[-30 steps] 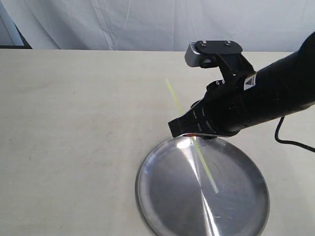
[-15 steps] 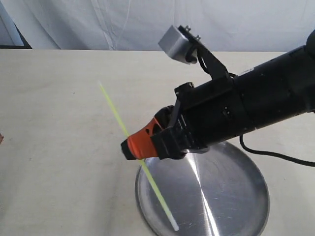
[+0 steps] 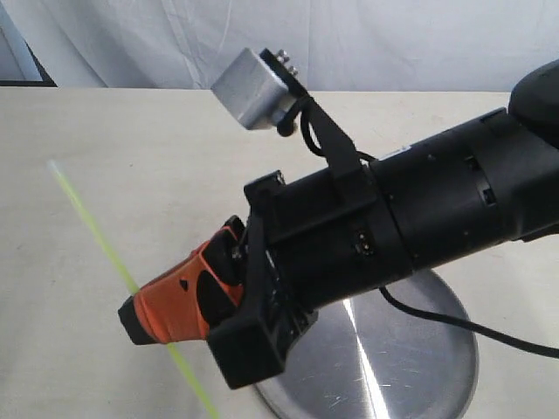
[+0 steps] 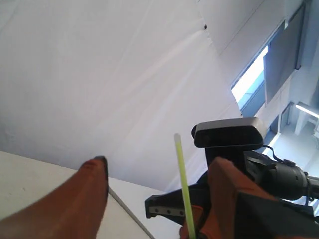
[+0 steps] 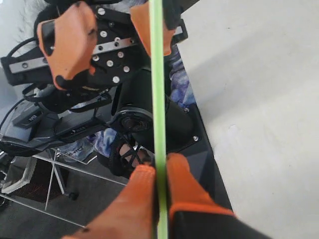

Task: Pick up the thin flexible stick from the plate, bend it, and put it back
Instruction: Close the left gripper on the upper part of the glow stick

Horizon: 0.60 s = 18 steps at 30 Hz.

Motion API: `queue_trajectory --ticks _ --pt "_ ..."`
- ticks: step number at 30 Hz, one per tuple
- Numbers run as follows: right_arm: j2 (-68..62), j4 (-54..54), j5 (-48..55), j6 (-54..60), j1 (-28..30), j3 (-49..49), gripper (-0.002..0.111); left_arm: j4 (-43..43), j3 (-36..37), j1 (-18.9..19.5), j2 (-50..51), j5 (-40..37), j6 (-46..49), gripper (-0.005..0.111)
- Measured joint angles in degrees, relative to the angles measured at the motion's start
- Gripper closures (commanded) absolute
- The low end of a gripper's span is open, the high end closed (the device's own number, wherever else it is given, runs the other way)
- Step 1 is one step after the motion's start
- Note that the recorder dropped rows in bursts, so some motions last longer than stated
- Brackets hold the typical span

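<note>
1. Right tool (image 3: 144, 316) front and centre, its orange fingers (image 5: 137, 199) pressed together and clamped on the thin flexible stick (image 3: 92, 229), which pokes out past them on both sides.
2. Off the plate and up in the air goes the stick, slanting: the pale tip rises up and away from the right tool, while the other stretch drops below it and runs out of the exterior view.
3. Behind that tool lies the plate (image 3: 419, 349) on the tabletop (image 3: 105, 113), and the right arm (image 3: 437, 209) hangs over it, blocking much of it from sight. A black cable (image 3: 489, 336) trails across the bare part.
4. Over to the left tool (image 4: 159, 169): fingers spread wide, nothing gripped. The stick stands upright in the gap, nearer one finger than the other; whether it touches that finger, I cannot tell.
5. Above the right tool, a silver camera block (image 3: 249, 77) rides on a black bracket.
6. White cloth (image 3: 131, 44) hangs beyond the tabletop's far edge, past both tools.
</note>
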<state>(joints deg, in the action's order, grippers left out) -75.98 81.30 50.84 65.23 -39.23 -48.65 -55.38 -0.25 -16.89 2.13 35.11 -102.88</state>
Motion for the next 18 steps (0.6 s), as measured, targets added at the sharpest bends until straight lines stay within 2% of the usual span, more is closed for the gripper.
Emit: queue_trajectory --ticks 8,18 --pt "0.0 0.0 -0.4 0.1 0.0 0.0 0.109 0.0 0.0 0.0 -0.1 6.1 0.0 0.049" --pt "0.0 0.9 -1.6 0.1 0.0 0.0 0.109 1.6 0.0 0.0 -0.1 6.0 0.0 0.049"
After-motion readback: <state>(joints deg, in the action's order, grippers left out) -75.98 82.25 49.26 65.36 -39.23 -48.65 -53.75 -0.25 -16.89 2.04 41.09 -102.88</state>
